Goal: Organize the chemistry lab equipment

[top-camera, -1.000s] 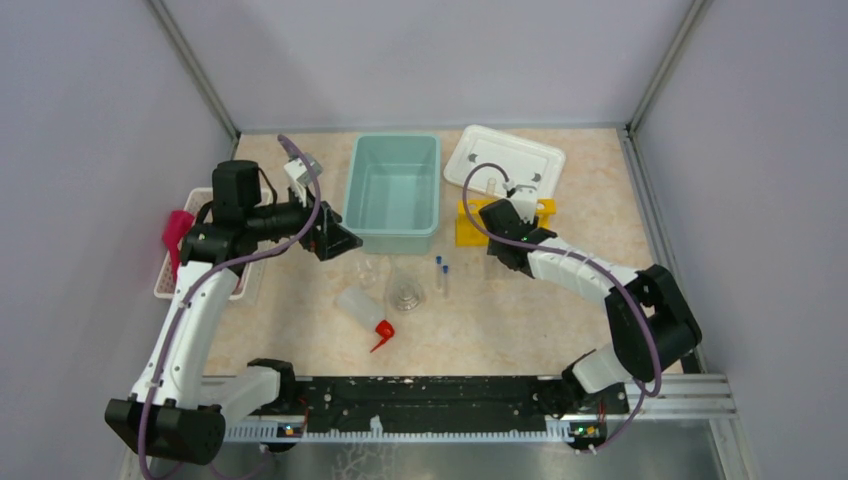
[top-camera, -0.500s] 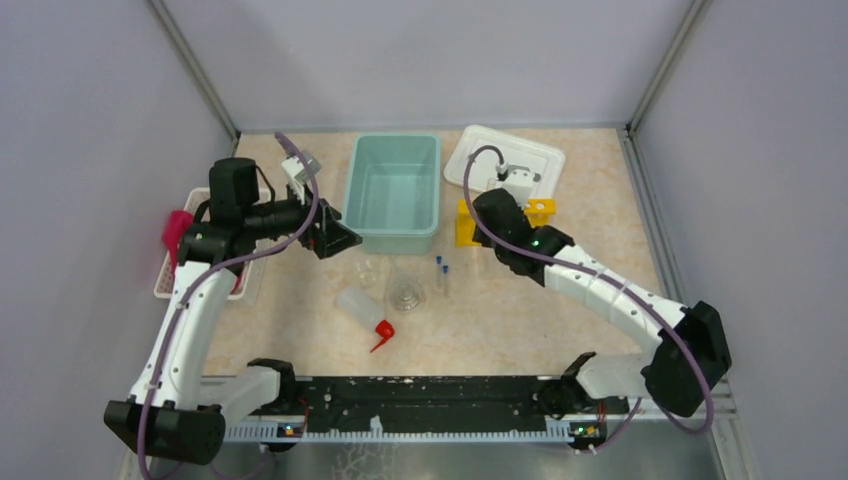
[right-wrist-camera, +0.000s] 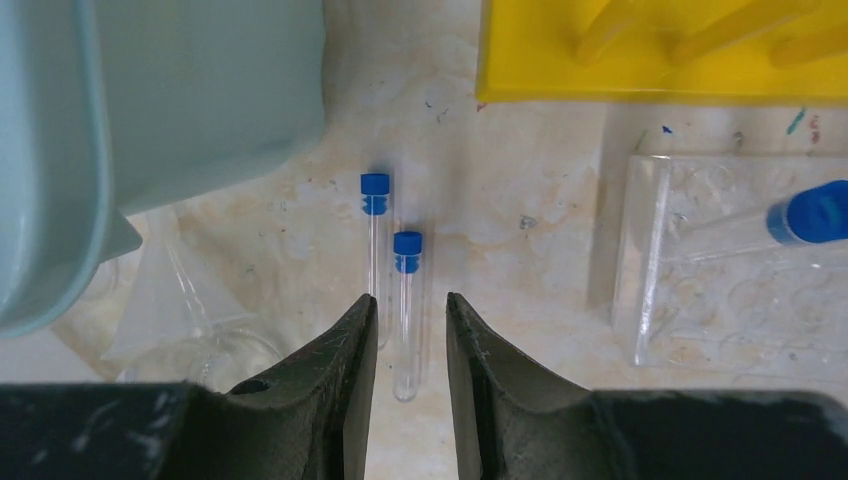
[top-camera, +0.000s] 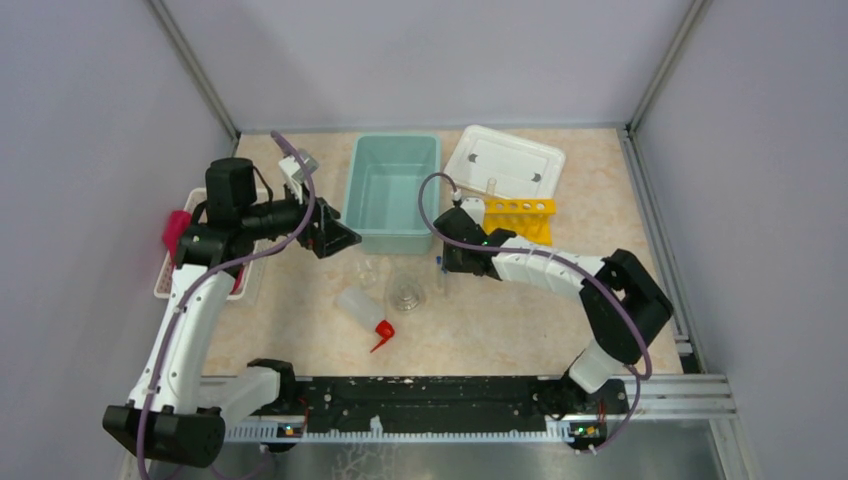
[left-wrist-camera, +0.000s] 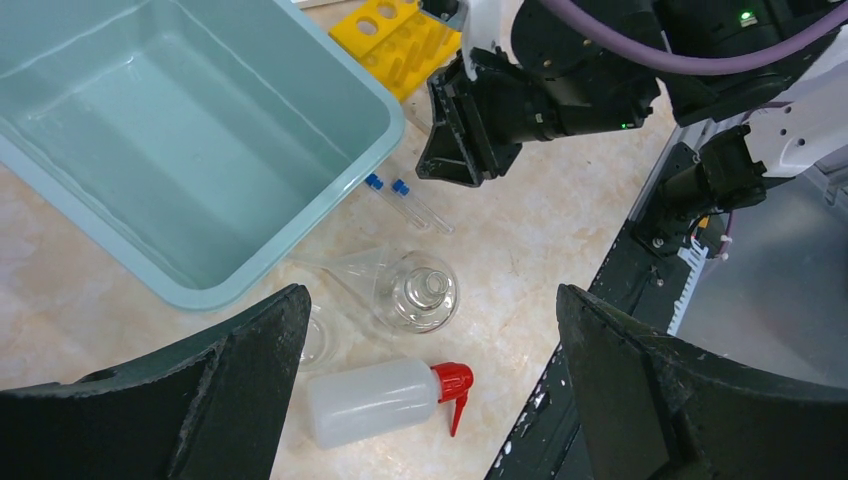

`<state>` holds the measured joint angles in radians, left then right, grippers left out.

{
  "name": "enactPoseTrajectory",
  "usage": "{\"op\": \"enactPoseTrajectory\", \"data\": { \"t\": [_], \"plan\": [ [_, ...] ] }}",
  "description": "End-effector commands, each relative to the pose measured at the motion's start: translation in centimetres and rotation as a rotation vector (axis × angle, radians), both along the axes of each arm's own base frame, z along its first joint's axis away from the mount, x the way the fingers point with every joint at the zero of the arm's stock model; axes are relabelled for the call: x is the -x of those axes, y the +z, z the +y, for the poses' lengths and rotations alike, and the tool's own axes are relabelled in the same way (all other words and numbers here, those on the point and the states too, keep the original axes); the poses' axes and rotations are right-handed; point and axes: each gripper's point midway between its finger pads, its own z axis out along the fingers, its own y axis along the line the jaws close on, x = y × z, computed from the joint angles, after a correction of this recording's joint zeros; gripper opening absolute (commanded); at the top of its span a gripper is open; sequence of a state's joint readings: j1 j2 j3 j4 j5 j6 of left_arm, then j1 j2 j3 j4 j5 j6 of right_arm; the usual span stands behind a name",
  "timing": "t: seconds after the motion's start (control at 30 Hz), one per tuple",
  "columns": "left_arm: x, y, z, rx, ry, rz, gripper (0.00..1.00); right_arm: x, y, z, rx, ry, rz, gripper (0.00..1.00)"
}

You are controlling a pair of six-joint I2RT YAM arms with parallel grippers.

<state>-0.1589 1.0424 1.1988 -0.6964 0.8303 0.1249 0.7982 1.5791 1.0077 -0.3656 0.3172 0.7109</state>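
Right gripper (right-wrist-camera: pixel 411 300): fingers narrowly apart, above two blue-capped tubes (right-wrist-camera: pixel 376 240) lying side by side on table (right-wrist-camera: pixel 520 330) beside one teal bin (right-wrist-camera: pixel 200 80); one yellow rack (right-wrist-camera: pixel 560 60) near. Left gripper (left-wrist-camera: pixel 430 292): fingers wide apart, above one flask (left-wrist-camera: pixel 420 302), one squeeze bottle (left-wrist-camera: pixel 370 400)

No writing, label or number can be read (rack (top-camera: pixel 518 212) included).

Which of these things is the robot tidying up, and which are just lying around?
For the job: blue-capped tubes, yellow rack, glass flask, squeeze bottle.
Just lying about: teal bin, white lid, white basket, pink cloth.
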Motion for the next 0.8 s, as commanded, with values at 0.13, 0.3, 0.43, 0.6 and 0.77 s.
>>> {"op": "enactPoseTrajectory", "data": {
  "t": [0.13,0.3,0.43,0.6,0.77],
  "plan": [
    [0.2,1.5,0.1,0.010,0.005,-0.035,0.99,-0.9,-1.3,2.5,-0.046,0.014,0.006,0.30],
    [0.2,1.6,0.1,0.009,0.008,-0.036,0.99,-0.7,-3.0,2.2,-0.017,-0.003,0.044,0.28],
    [0.1,1.5,0.1,0.007,0.008,-0.038,0.99,-0.5,-4.1,2.0,0.011,-0.008,0.069,0.27],
    [0.1,1.6,0.1,0.009,0.007,-0.040,0.99,-0.5,-4.4,1.4,0.047,-0.017,0.074,0.26],
    [0.2,1.8,0.1,0.011,0.007,-0.039,0.99,-0.5,-4.2,0.7,0.080,-0.033,0.072,0.19]
  ]
}}
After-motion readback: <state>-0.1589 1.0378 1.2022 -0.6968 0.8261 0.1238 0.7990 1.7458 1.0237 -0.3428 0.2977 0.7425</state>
